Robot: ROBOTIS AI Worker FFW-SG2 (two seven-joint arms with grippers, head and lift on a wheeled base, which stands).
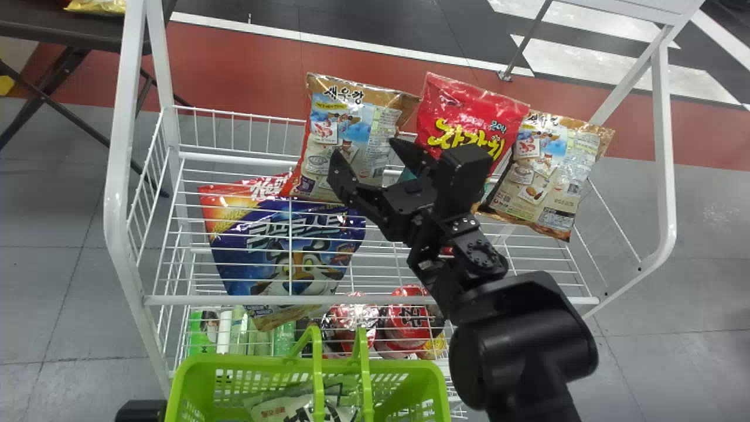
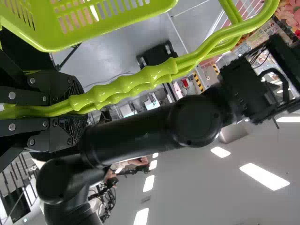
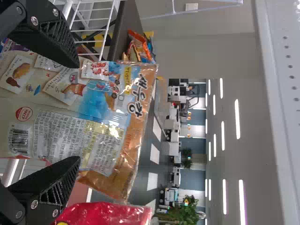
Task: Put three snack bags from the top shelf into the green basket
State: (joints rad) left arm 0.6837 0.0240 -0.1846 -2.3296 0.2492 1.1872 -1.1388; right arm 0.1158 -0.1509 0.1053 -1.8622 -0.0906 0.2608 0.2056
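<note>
Left hand (image 2: 70, 110) clutches the basket (image 1: 193, 381); beyond it, the released right hand (image 1: 364, 153) straddles a bag (image 1: 328, 105), probably light, slippery, crushable: pinch mid-sides gently.

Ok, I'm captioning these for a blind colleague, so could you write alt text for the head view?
The robot's open right gripper is at the leftmost of three snack bags side by side atop a white wire rack: tan-and-blue, red, tan-and-blue. In the foreground, a green basket holds a pale packet.
</note>
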